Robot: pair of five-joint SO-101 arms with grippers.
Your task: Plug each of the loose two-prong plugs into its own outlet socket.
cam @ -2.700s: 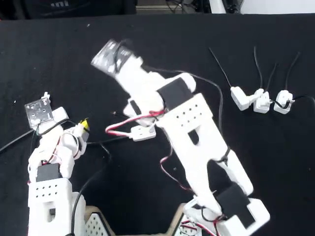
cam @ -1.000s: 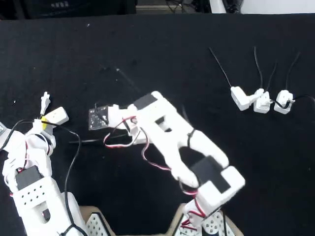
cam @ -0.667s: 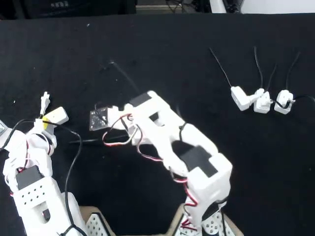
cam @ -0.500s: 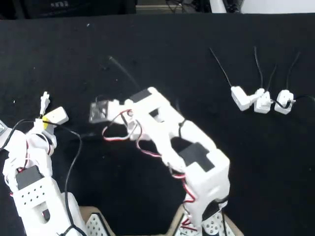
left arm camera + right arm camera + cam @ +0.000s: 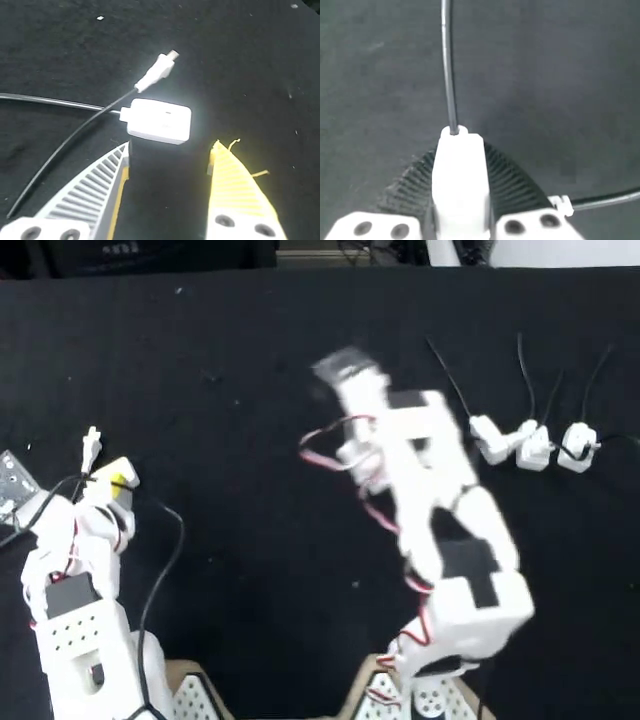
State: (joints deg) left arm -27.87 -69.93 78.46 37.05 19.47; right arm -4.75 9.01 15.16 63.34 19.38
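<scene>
My right gripper (image 5: 459, 210) is shut on a white socket block whose black cord (image 5: 447, 65) runs away over the black table. From above, that gripper (image 5: 346, 380) hangs blurred past the table's middle, left of the plugged group. My left gripper (image 5: 170, 150) is open, just short of a white socket block (image 5: 159, 120). A small loose two-prong plug (image 5: 157, 72) with a thin cord lies just beyond the block. The high view has this plug (image 5: 92, 445) and block (image 5: 114, 471) at the far left, by my left gripper (image 5: 105, 488).
Three white plug-and-socket pieces (image 5: 532, 444) with black cords lie side by side at the right. A black cable (image 5: 165, 540) loops beside the left arm. The table (image 5: 250, 570) is covered in black cloth. Both arm bases stand at the near edge.
The right arm has swung from left of centre down and to the right, its gripper now shut on a white socket block with its cord. The left arm has shifted only slightly.
</scene>
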